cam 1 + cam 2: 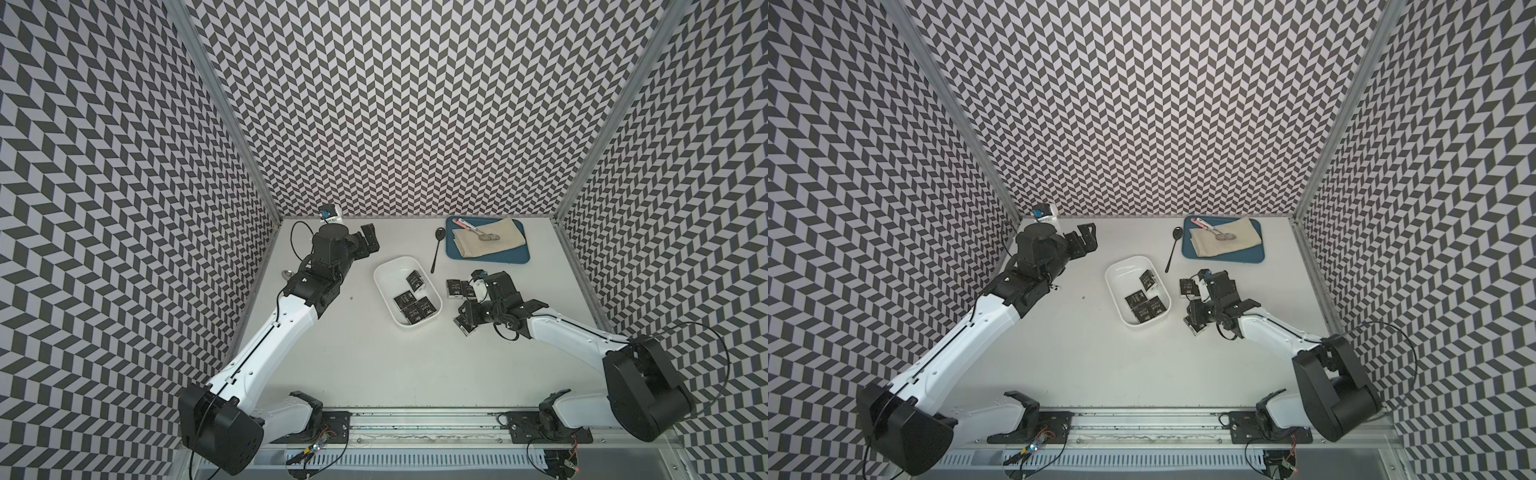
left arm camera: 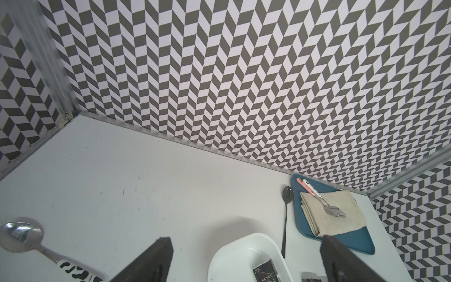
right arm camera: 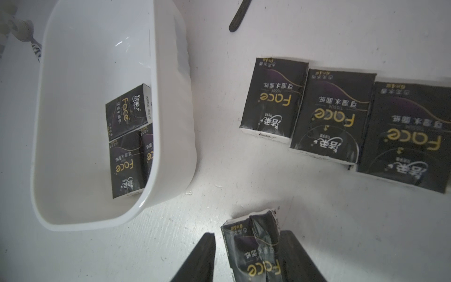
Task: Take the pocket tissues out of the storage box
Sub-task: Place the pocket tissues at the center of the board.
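Black tissue pkts [image 3: 273,97] w/ gold lettering, white box [image 3: 170,73], blue tray [image 2: 349,240], beige cloth [image 2: 341,224], b&w chevron walls [image 1: 395,104].

Pocket tissues [image 3: 273,97]: eight visible. Storage box [image 1: 392,274]: one. Blue tray [image 1: 490,258]: one. Cloth [image 1: 498,237]: one. Black spoon [image 1: 440,233]: one.
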Motion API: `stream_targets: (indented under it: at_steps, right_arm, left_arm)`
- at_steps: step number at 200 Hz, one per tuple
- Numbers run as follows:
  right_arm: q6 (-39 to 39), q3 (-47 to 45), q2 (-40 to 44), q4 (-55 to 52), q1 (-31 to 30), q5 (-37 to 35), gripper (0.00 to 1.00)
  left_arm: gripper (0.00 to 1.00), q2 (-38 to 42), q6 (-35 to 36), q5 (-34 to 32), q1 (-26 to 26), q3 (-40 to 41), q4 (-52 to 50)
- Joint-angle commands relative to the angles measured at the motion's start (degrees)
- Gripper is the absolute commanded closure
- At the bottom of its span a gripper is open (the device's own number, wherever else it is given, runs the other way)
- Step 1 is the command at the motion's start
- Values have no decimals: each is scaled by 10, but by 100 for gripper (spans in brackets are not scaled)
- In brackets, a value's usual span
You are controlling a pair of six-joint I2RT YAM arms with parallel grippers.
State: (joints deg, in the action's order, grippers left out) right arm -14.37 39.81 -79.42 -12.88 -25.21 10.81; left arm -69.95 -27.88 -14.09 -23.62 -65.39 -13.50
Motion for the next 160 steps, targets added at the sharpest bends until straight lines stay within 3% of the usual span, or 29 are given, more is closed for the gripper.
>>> stream_targets:
  at_steps: [1, 83, 110, 160]
  right_arm:
    - [1, -14, 0, 11, 3, 17, 52]
    - [-36, -48, 21, 28, 13, -22, 54]
    - [-37, -59, 25, 31, 34, -24, 66]
    - [-44, -65, 46, 41, 45, -33, 71]
  left_arm:
    - [1, -9, 11, 14, -3, -18, 14]
    - [1, -8, 10, 17, -7, -22, 9]
    - [1, -5, 10, 17, -9, -22, 8]
    - [1, -5, 7, 16, -13, -24, 9]
